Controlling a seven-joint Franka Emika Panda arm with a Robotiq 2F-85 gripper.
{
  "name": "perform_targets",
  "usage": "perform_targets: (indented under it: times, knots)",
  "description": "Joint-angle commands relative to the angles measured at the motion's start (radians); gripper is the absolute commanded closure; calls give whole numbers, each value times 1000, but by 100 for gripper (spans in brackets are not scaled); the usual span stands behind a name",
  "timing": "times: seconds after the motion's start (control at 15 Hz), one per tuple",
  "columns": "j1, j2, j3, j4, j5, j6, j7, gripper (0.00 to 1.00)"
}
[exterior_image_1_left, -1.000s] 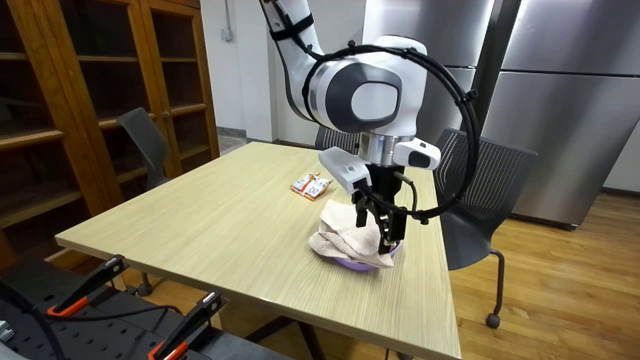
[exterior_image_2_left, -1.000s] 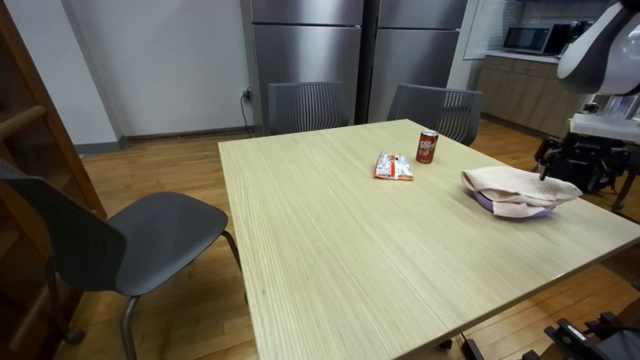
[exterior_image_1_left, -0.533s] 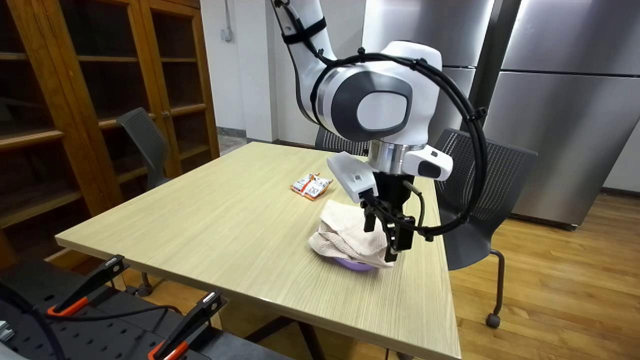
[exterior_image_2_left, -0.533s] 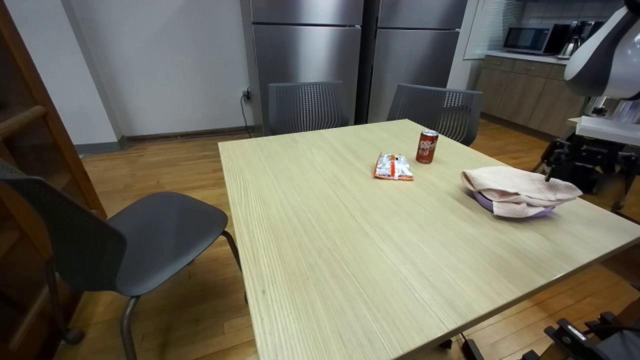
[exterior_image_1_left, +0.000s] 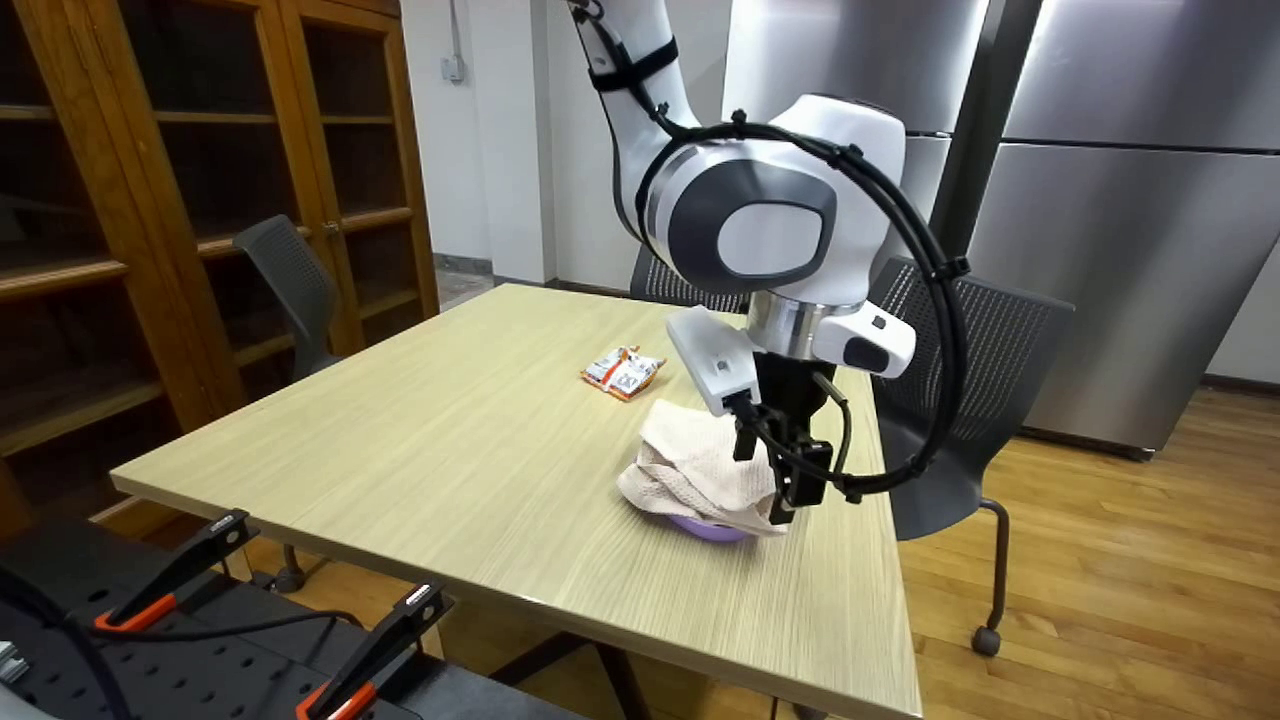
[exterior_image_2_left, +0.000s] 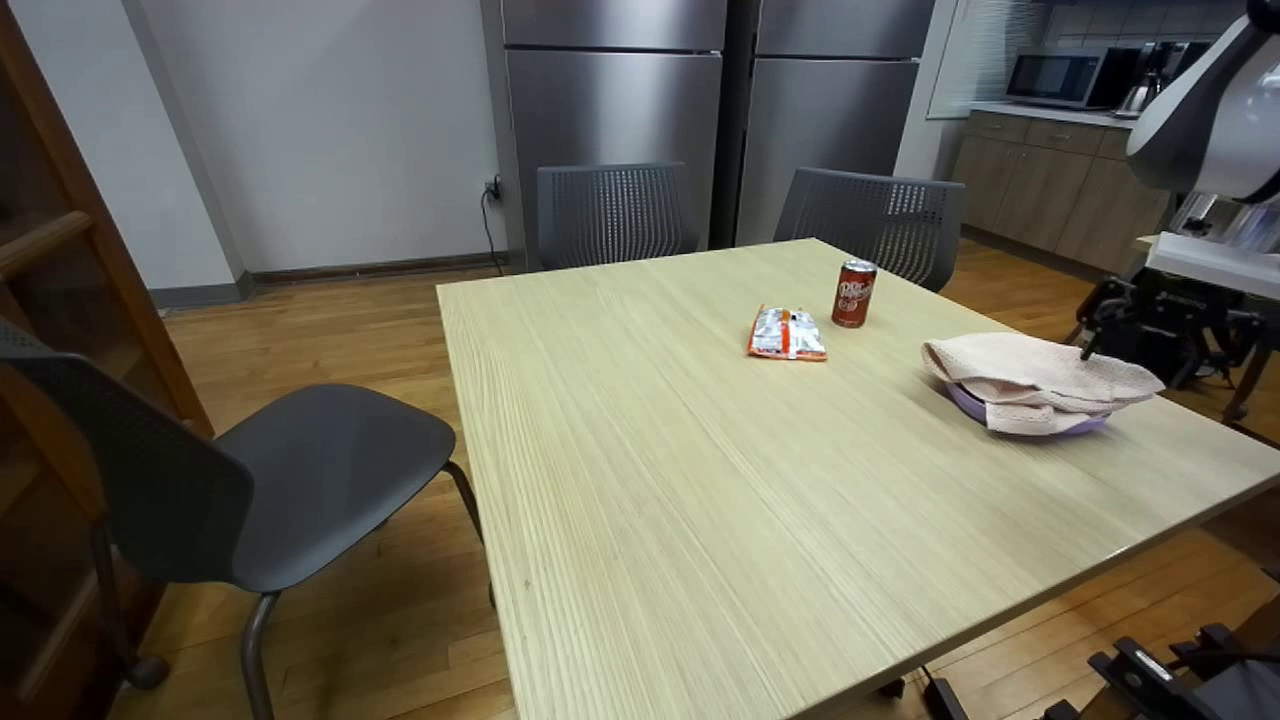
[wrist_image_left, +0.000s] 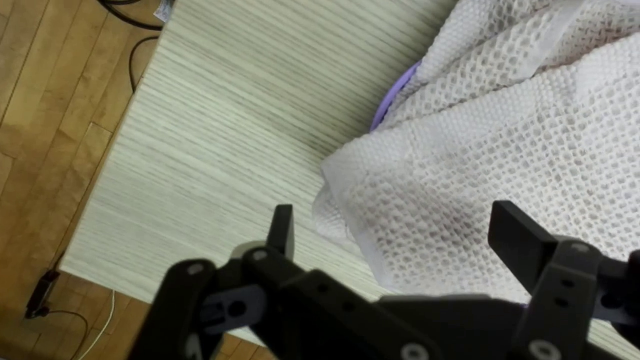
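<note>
My wrist view looks down closely over the cloth (wrist_image_left: 465, 195); both exterior views, farther back, face the same table (exterior_image_2_left: 700, 450) and fridges (exterior_image_1_left: 1120, 270).

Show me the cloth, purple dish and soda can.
Cloth (wrist_image_left: 500, 155), wrist view: its mesh weave.
Purple dish (exterior_image_1_left: 708, 530), in an exterior view: its uncovered wall.
Soda can (exterior_image_2_left: 852, 297), in an exterior view: its printed side.

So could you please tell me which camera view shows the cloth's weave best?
The wrist view: the cloth is close up, its mesh holes distinct, though cropped at the frame's edges. Both exterior views show it smaller, its texture faint, over a purple dish.
</note>
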Motion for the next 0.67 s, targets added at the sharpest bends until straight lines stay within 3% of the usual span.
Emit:
perform_targets:
  times: [0.0,0.07,0.2,0.6]
  knots:
    - [-29,14,33,30,29,0,-37,0]
    - [-30,18,36,35,30,-1,-37,25]
    - [-32,24,41,41,33,-1,-39,34]
    - [-29,24,42,42,28,0,-37,82]
